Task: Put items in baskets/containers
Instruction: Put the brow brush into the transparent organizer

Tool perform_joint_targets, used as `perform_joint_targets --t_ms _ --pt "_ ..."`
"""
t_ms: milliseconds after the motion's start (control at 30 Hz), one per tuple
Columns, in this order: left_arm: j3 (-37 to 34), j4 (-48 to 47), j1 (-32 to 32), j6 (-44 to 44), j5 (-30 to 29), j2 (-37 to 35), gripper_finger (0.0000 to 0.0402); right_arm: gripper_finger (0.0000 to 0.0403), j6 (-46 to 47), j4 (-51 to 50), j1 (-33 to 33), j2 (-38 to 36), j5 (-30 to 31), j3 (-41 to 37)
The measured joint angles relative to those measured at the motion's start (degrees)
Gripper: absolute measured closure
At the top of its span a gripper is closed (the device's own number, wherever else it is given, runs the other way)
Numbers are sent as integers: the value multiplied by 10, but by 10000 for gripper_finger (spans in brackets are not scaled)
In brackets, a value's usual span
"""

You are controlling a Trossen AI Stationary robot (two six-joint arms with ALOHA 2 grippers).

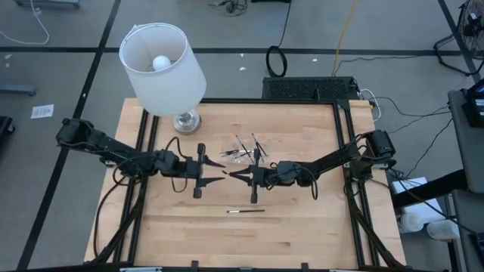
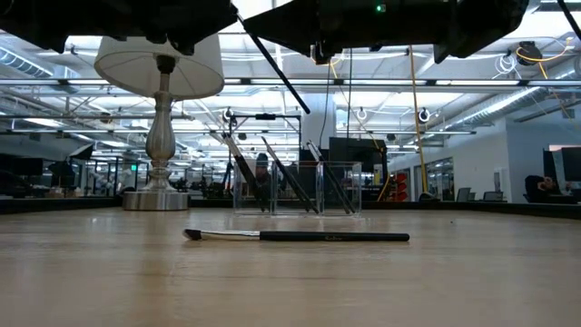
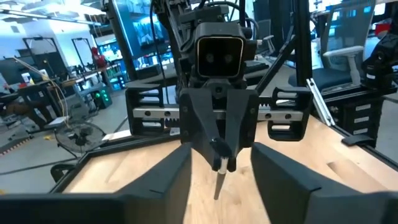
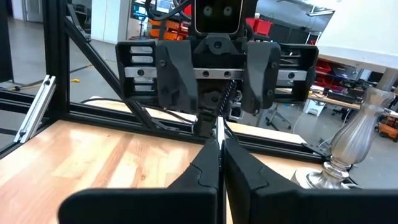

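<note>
Nearest the front edge of the pale wooden table (image 1: 302,234), one thin dark pencil-like stick with a lighter tip (image 1: 246,211) lies flat and untouched, just in front of both grippers. Above the middle of the table the two grippers face each other tip to tip. The right gripper (image 1: 232,174) is pinched narrow on a second dark stick (image 3: 219,180), whose free end points at the left gripper (image 1: 219,173), spread wide and holding nothing. This looks like a hand-over or a carry; next, either the left fingers close on the stick or the right swings it back. Just behind stands the small clear plastic tray (image 1: 243,155), several sticks leaning inside. Farthest is a white-shaded lamp (image 1: 162,60).
</note>
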Motion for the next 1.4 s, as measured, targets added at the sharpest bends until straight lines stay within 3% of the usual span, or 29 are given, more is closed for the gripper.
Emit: perform_joint_targets --t_ms 200,367,1267,1400 --pt "0 2 9 0 11 0 294 403 0 3 0 0 0 0" --pt "0 4 11 5 21 5 321 403 0 7 0 0 0 0" --pt "0 54 39 14 65 31 325 403 -7 13 0 0 -1 0" --pt "6 51 39 25 68 33 350 403 -7 13 -1 0 -1 0"
